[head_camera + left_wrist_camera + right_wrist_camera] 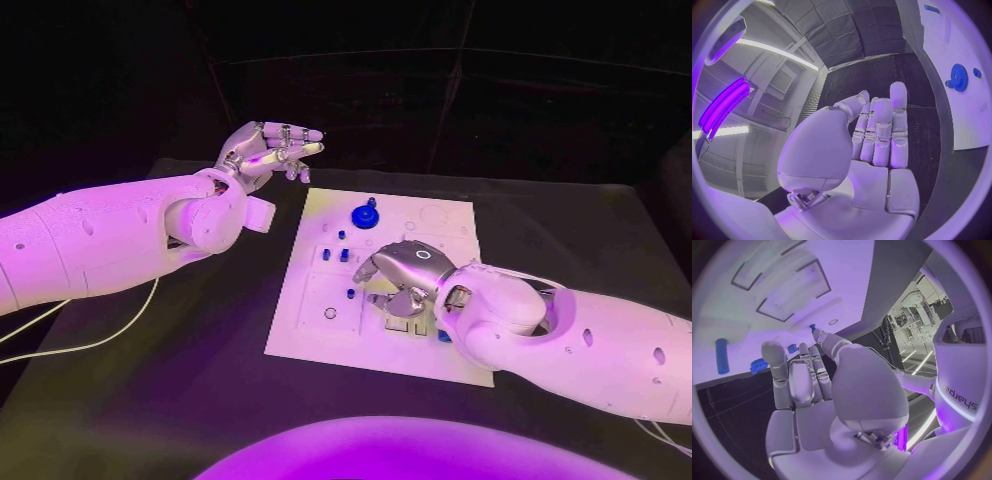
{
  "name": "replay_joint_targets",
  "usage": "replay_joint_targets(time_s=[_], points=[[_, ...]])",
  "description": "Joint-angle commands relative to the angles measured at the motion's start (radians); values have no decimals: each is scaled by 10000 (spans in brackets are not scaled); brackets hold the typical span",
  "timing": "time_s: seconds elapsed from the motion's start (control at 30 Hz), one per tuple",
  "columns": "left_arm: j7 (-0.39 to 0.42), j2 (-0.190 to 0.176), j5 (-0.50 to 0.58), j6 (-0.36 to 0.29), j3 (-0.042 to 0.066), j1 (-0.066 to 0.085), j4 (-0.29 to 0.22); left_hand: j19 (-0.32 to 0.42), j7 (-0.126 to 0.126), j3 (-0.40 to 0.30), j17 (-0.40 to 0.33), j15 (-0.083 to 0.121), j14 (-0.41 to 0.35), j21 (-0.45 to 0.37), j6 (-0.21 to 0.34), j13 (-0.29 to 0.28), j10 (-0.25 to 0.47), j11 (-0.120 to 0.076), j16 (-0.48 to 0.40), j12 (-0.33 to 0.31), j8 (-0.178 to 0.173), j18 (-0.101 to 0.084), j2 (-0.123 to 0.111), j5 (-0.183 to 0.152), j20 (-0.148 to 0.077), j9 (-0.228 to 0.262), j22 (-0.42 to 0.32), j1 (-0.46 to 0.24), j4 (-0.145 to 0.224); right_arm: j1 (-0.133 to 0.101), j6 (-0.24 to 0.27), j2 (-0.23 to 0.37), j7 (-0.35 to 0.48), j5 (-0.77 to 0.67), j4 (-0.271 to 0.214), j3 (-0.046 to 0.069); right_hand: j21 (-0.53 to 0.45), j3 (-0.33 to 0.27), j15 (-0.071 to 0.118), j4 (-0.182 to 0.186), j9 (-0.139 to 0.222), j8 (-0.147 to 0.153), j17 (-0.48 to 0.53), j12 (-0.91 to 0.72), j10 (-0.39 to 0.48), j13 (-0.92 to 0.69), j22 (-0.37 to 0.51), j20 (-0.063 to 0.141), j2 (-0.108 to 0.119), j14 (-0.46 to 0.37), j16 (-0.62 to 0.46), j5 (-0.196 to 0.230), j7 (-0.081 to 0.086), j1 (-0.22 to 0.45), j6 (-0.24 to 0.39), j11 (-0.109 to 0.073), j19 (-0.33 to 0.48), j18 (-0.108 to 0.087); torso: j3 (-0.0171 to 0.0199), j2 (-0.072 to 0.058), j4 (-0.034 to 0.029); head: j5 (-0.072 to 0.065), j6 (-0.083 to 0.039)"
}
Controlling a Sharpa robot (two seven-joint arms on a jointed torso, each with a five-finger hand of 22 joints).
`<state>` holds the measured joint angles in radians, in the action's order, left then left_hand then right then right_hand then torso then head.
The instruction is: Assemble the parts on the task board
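One white task board (433,215) lies in the middle of the black table (173,400), its long axis running away from the robot. On its far half stands one blue gear (366,216) with a raised hub; the left wrist view shows the same gear (959,77) at the board's edge. Nearer the robot, along the board's left half, four small blue parts can be counted in the head view: one peg (342,235), a pair of short pegs (335,255) side by side, and one further peg (351,294) beside a round socket (330,313). More may lie under the right hand; that cannot be told. The right wrist view shows one blue cylinder (721,356) standing upright on the board and a blue piece (758,365) just beside the fingertips (772,351). The right hand (404,275) hangs over the near middle of the board, fingers bent downward and close together; they hold nothing. The left hand (271,150) is raised off the board, beyond its far left corner, fingers loosely apart and holding nothing. One white cable (87,340) trails across the table under the left arm.
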<state>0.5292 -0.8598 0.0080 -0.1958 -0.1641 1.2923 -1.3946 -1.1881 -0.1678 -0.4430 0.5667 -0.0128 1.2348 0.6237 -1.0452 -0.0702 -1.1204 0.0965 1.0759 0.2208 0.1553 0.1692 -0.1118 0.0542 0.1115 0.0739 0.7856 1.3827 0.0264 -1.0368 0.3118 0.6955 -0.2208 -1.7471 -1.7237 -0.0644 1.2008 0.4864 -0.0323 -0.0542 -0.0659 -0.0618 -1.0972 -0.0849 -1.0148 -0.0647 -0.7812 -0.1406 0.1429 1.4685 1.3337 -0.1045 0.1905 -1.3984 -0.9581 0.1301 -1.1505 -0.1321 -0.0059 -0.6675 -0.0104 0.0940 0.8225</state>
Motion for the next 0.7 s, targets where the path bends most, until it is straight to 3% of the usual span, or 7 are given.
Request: replay_joint_targets(time_s=[0.03,0.13,0.23,0.33,0.53,0.7], points=[[16,-30,22,110,5,12,-11,14,-63,7,-8,-16,-50,-44,13,7,34,48,-53,-57,-5,141,27,34,18,-17,-10,79,68,-255,454,346,-24,470,-310,56,-169,-155,-7,11,-7,-21,220,-96,-58,-3,270,40,70,43,-164,75,-99,139,48,-74,182,-209,1,-1,16,-58,-52],[19,-42,22,112,4,11,-14,14,-63,7,-8,-16,-50,-44,13,7,34,48,-53,-57,-5,141,27,34,18,-17,-10,79,68,-542,298,683,-108,903,-397,146,-325,-460,59,97,-1,-9,411,-191,-21,-2,464,92,144,1,-298,368,-234,241,148,-152,249,-231,-4,0,3,-152,-113],[20,-49,22,121,2,10,-30,14,-63,7,-8,-16,-50,-44,13,7,34,48,-53,-57,-5,141,27,34,18,-17,-10,79,68,-963,210,1139,-66,1273,-320,210,-410,-860,107,195,-15,-31,459,-363,-85,-20,534,133,196,16,-344,244,-278,312,149,-204,207,-224,-19,13,-9,-283,-184],[21,-61,22,128,2,9,-54,14,-63,7,-8,-16,-50,-44,13,7,34,48,-53,-57,-5,141,27,34,18,-17,-10,79,68,-1203,159,1425,7,1411,-129,230,-396,-970,139,211,-24,-45,384,-513,-251,-31,481,168,155,53,-304,87,-300,255,90,-249,126,-212,-30,13,-10,-414,-256],[24,-87,22,142,0,9,-80,14,-63,7,-8,-16,-50,-44,13,7,34,48,-53,-57,-5,141,27,34,18,-17,-10,79,68,-1382,-241,1735,-44,1417,132,240,-424,-1202,160,296,-21,-37,419,-591,-272,-8,501,193,206,63,-324,73,-329,310,65,-272,90,-208,-23,-3,6,-489,-289],[17,-87,22,147,0,9,-81,14,-63,7,-8,-16,-50,-44,13,7,34,48,-53,-57,-5,141,27,34,18,-17,-10,79,68,-1414,-891,1716,-185,1338,233,236,-491,-1546,160,412,-25,-47,474,-613,-111,5,569,199,215,61,-363,40,-331,314,22,-267,77,-208,-27,-10,-14,-526,-302]])
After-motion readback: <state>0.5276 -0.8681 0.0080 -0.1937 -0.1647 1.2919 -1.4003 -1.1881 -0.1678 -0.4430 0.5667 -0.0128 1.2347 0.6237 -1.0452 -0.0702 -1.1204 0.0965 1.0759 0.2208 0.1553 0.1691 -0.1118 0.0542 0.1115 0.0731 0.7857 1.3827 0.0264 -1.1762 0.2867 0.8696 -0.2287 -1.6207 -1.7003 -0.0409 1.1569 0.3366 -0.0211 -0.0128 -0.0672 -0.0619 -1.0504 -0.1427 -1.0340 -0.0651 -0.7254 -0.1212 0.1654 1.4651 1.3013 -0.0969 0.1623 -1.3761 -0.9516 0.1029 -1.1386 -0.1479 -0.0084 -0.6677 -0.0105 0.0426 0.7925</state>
